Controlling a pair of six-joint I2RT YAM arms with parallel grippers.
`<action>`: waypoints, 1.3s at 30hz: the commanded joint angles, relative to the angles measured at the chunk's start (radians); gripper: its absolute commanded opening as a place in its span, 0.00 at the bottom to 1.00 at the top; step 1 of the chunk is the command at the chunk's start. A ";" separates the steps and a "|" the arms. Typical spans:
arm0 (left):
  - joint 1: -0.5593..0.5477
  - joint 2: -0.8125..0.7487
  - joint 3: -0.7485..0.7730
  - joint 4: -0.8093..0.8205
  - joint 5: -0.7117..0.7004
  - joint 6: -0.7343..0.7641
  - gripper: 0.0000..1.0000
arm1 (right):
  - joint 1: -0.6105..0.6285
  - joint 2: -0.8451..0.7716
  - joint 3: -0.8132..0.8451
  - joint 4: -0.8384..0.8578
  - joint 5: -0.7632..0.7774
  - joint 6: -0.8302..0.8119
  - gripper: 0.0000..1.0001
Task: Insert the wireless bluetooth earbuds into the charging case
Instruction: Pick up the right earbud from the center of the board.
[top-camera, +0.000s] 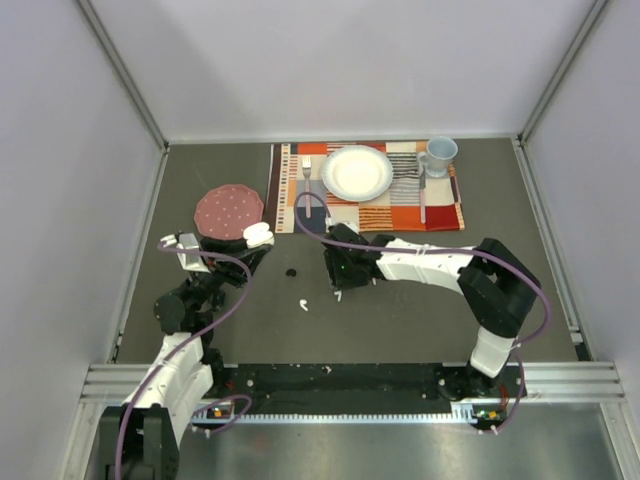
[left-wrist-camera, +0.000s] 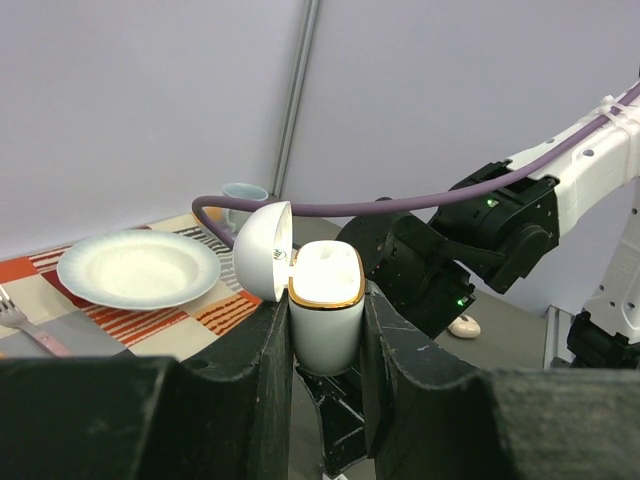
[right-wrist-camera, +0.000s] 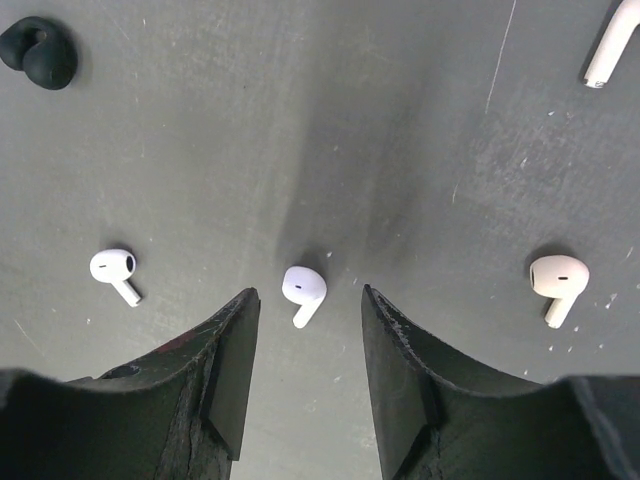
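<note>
Right claw: jaws only part open, nothing held, directed down at the grey tabletop. A white earbud lies on the tabletop centred in the gap between the two fingers, level with their tips, stem angled back toward the claw. Step in hand, as judged: picking up this bud. Recommended: lower straight down and close gently on the rounded head, not the thin stem, since a part this small may skid or flip if pinched off-centre. A second white earbud lies well to the left of the claw and a pale pink earbud well to the right; both appear clear of the closing path. Left claw: clamped on the white charging case, upright, lid hinged open, ready to receive.
</note>
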 joint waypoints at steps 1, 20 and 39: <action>0.005 -0.015 -0.004 0.254 -0.015 0.007 0.00 | 0.023 0.015 0.041 0.010 0.017 0.006 0.45; 0.007 -0.021 0.005 0.214 -0.017 0.015 0.00 | 0.027 0.061 0.058 0.010 0.015 -0.001 0.38; 0.005 -0.021 0.013 0.186 -0.011 0.024 0.00 | 0.039 0.058 0.062 0.002 0.008 -0.038 0.33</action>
